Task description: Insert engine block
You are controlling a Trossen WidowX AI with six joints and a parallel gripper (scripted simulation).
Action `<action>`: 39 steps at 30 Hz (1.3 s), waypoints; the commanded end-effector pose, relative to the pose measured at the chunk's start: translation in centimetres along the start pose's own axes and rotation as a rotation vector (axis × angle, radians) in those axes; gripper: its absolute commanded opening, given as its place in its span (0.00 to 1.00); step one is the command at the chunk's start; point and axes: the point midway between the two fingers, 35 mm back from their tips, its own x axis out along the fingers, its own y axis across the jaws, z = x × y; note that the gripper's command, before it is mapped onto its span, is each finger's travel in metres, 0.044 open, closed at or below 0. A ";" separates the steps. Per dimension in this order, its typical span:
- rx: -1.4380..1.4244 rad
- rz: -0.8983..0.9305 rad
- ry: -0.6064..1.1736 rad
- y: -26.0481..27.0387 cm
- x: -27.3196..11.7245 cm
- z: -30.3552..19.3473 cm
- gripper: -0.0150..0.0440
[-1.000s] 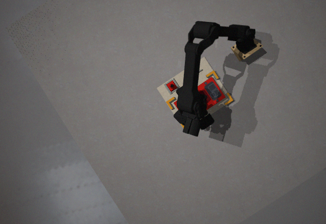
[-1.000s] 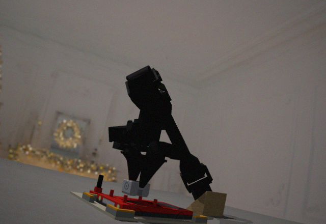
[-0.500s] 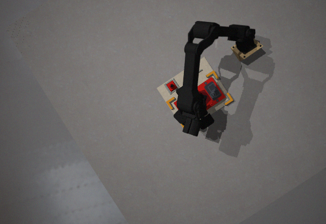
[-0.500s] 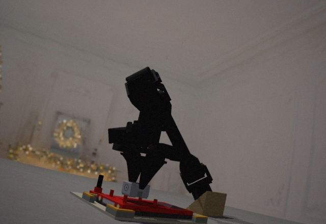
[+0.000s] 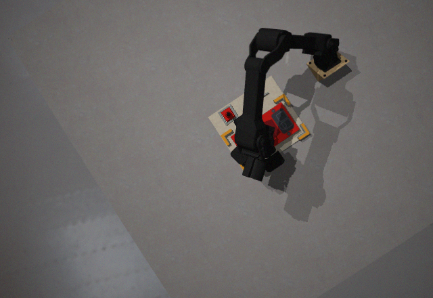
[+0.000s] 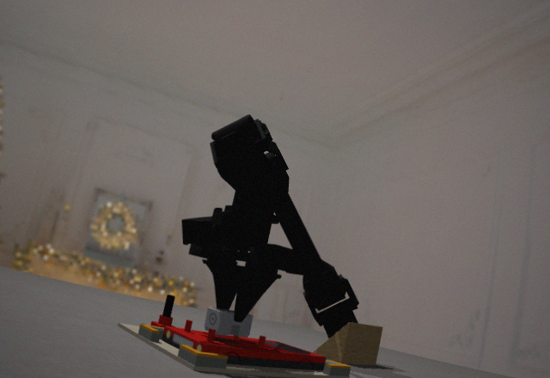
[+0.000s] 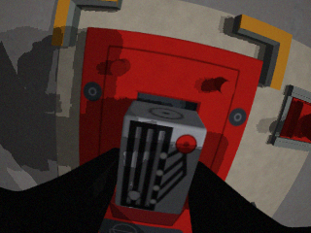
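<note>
A gray, box-shaped engine block (image 6: 229, 321) (image 7: 162, 162) is gripped between the dark fingers of the black pincer (image 6: 229, 313) (image 7: 155, 163), which stands partly open at the block's width, above the red car body (image 5: 281, 123) (image 6: 248, 348) (image 7: 170, 58). The block's upper face carries black slots, slanting dark bars, small round studs and a bright red disc; a ring is marked on one end. In the wrist view, part of the dark opening (image 7: 167, 100) shows just beyond the block, in the car body's smooth red top. Whether the block's lower edge has entered it cannot be told. Short red pegs (image 6: 211, 333) (image 7: 214, 83) rise from the car body, and a dark, glassy-looking panel (image 5: 283, 120) is set into one end. Beneath the car body lies a flat cream board (image 5: 218, 114) (image 6: 133, 329) (image 7: 204, 24), with gray-and-orange angled brackets (image 5: 304, 132) (image 6: 202, 356) (image 7: 282, 49) around the car body's corners. Beside the car body, a square gray frame (image 5: 220, 114) (image 7: 287, 112) contains a red piece (image 5: 225, 112) (image 6: 164, 320) (image 7: 300, 118) with an upright black post (image 5: 228, 114) (image 6: 168, 305). Well apart from the car body, a tan, wood-grained arm base (image 5: 324, 75) (image 6: 366, 343) rests on the gray, mottled counter (image 5: 147, 112) (image 6: 58, 316).
</note>
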 end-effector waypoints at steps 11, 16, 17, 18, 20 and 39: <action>-0.004 -0.002 -0.003 0.0 0.3 0.0 0.52; -0.004 -0.003 -0.003 0.0 0.4 0.0 0.52; -0.004 -0.003 -0.003 0.0 0.4 0.0 0.52; -0.004 -0.003 -0.003 0.0 0.4 0.0 0.52; -0.004 -0.003 -0.003 0.0 0.4 0.0 0.52; -0.005 -0.003 -0.003 0.0 0.7 0.0 0.52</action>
